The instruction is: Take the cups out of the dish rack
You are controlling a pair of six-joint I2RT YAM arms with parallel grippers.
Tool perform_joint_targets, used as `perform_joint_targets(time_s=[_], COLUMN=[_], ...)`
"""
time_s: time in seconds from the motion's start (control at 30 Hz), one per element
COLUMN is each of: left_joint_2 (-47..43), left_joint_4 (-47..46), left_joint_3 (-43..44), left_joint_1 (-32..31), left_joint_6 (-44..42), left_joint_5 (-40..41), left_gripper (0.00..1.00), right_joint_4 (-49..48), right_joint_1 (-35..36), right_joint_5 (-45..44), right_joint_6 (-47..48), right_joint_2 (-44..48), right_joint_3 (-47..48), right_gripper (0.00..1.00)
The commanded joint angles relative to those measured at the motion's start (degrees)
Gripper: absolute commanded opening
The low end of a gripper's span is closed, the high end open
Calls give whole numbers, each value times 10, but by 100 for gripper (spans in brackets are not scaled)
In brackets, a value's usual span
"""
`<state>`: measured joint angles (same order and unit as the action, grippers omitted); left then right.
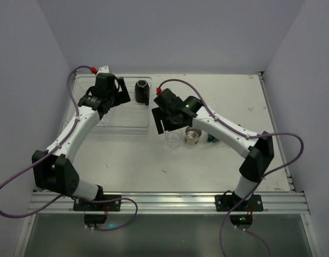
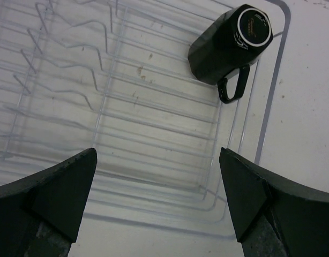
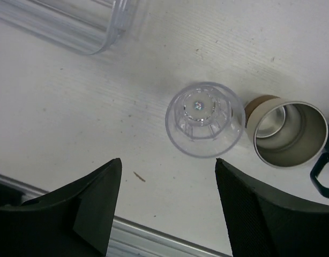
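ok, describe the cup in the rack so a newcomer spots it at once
Start at the clear ribbed dish rack on the table's far left. In its far right corner is a black mug with a loop handle. It's the only black cup and the only one in the rack.

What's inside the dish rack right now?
Only a black mug shows in the dish rack, at its far right corner. The left arm hides part of the rack from above, so that patch is unconfirmed.
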<state>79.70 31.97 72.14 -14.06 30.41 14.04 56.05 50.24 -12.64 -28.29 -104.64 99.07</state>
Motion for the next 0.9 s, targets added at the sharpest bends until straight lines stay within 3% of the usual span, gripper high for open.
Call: perform_joint_targets(time_s=[0.0, 0.13, 0.3, 0.43, 0.6, 0.87], left_joint_2=[68, 163, 204, 240, 246, 327], left_joint_4=[-66, -85, -179, -200, -293, -306], left_joint_3=[69, 141, 139, 166, 125, 171], left_joint_1=[-21, -36, -39, -44, -47, -67], left_joint_6=[-47, -70, -71, -80, -88, -97], left_joint_5=[49, 50, 25, 49, 18, 46], left_gripper=[100, 100, 100, 100, 100, 100], right_joint_4=[-4, -12, -26, -48, -48, -69], right_joint_1=[14, 20, 21, 22, 22, 31], right_joint_5=[-21, -33, -43, -39, -38, -20], right_joint_6=[-20, -31, -46, -53, -60, -69], right_joint_2=[123, 204, 284, 342, 350, 369], right_joint_3=[-25, -76, -137, -200, -230, -253], right_gripper=[73, 75, 75, 76, 76, 76])
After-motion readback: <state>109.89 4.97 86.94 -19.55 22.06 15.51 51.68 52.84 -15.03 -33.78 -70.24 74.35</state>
